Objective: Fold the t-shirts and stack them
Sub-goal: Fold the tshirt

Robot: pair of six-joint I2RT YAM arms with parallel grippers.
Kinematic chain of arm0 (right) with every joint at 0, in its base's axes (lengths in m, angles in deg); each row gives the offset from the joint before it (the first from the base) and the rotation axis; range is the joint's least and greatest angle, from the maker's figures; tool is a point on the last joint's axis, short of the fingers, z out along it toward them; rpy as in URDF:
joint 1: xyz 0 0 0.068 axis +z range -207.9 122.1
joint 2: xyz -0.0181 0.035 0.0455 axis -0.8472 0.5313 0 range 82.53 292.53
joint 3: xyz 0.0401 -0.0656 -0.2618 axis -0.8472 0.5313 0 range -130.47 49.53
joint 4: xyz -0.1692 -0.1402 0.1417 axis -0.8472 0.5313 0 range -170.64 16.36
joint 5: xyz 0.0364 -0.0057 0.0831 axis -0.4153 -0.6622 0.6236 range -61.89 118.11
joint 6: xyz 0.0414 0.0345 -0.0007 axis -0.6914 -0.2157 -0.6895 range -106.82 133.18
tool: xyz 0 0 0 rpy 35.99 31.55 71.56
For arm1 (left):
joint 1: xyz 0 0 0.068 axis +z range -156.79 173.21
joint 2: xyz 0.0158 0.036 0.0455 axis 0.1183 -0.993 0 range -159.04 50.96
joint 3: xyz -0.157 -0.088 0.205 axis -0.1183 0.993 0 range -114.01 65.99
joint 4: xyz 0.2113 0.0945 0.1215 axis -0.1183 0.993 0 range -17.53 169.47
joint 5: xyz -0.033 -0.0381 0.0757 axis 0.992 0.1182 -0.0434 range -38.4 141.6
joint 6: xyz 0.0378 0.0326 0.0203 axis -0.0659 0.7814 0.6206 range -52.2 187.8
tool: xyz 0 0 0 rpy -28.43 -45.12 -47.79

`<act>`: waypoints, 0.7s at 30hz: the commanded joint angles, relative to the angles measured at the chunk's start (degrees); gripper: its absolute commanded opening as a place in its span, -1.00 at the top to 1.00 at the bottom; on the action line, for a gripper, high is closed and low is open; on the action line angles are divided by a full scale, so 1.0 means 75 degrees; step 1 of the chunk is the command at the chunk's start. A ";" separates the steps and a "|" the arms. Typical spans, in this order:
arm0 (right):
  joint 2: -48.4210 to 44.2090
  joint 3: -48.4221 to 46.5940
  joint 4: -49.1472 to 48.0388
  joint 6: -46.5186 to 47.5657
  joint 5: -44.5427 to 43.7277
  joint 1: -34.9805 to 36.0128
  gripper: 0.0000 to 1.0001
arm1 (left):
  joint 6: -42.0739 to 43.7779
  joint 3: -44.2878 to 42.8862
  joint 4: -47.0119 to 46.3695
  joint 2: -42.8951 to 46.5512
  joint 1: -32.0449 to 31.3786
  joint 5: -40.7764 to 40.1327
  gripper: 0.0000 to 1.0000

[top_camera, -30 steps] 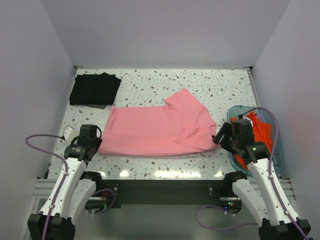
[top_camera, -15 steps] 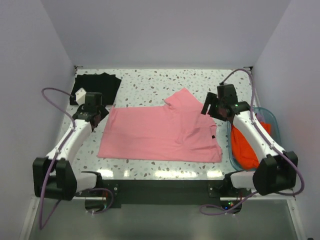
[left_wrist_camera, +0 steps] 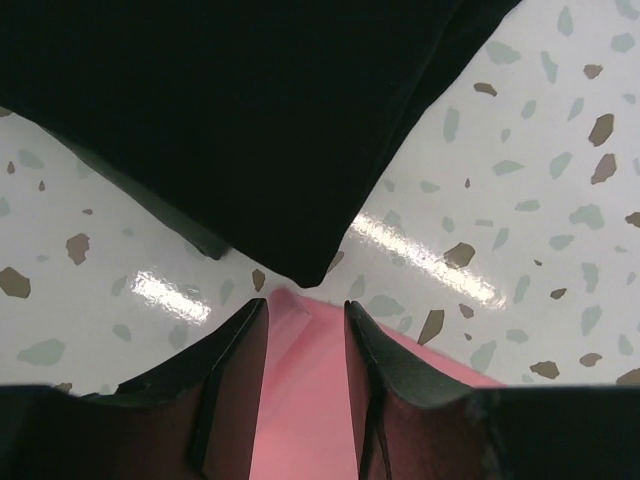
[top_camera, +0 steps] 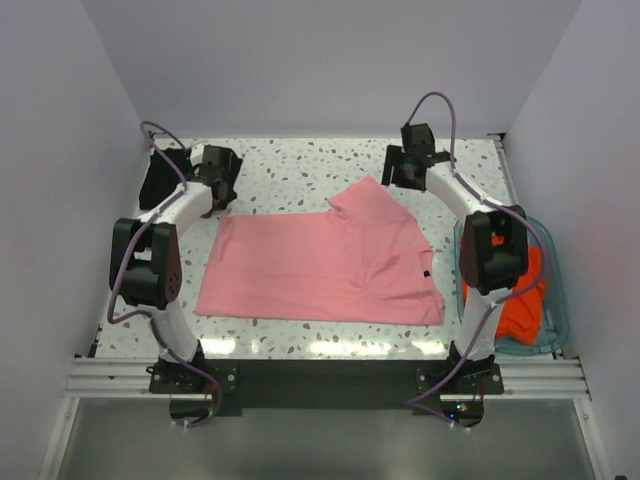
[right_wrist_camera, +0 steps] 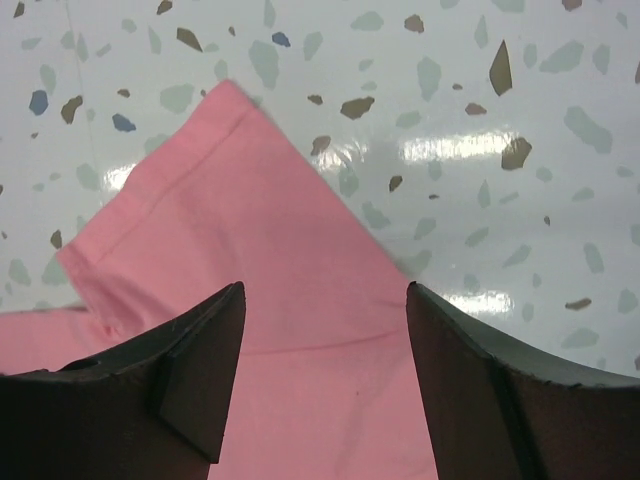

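Arms since a second ago: you have swung both out from the near edge to the far half of the tabletop (top_camera: 300, 165). The left gripper (top_camera: 218, 186) has gone from the pink t-shirt's (top_camera: 310, 265) near left corner to its far left corner. The right gripper (top_camera: 398, 172) has gone from beside the teal tub (top_camera: 557, 300) to the raised pink sleeve.
Pink t-shirt since then: its near edge has come down further toward the near side, and you can see it spread flat mid-tabletop with one sleeve pointing to the far side.
Left fingers: your left wrist view shows the fingers (left_wrist_camera: 235, 350) parted by a narrow gap and clamping nothing. The pink corner shows on the tabletop between them.
Right fingers: the fingers (right_wrist_camera: 200, 350) stand wide apart above the pink sleeve, released, with the sleeve's hem running between and beyond them.
Black t-shirt: the black t-shirt (left_wrist_camera: 220, 100) lies folded at the far left corner. Its near corner sits just beyond the pink corner, with a sliver of tabletop between.
Orange-red t-shirts: you will find the orange-red t-shirts (top_camera: 520, 305) bunched inside the teal tub at the right edge, partly hidden behind your right arm.
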 commanded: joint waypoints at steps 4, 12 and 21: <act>0.1362 -0.1419 -0.0083 0.0705 -0.0553 0.0020 -0.36 | 0.0530 -0.0328 -0.0022 -0.0560 -0.0048 -0.0275 0.21; 0.2735 -0.2522 0.0082 0.1022 -0.0519 0.0218 -0.33 | 0.0577 -0.0411 -0.0116 -0.0888 -0.0059 -0.0229 0.25; 0.3603 -0.3073 0.0339 0.0952 -0.1186 0.0664 -0.08 | 0.0730 -0.0551 -0.0057 -0.0970 -0.0048 -0.0334 0.25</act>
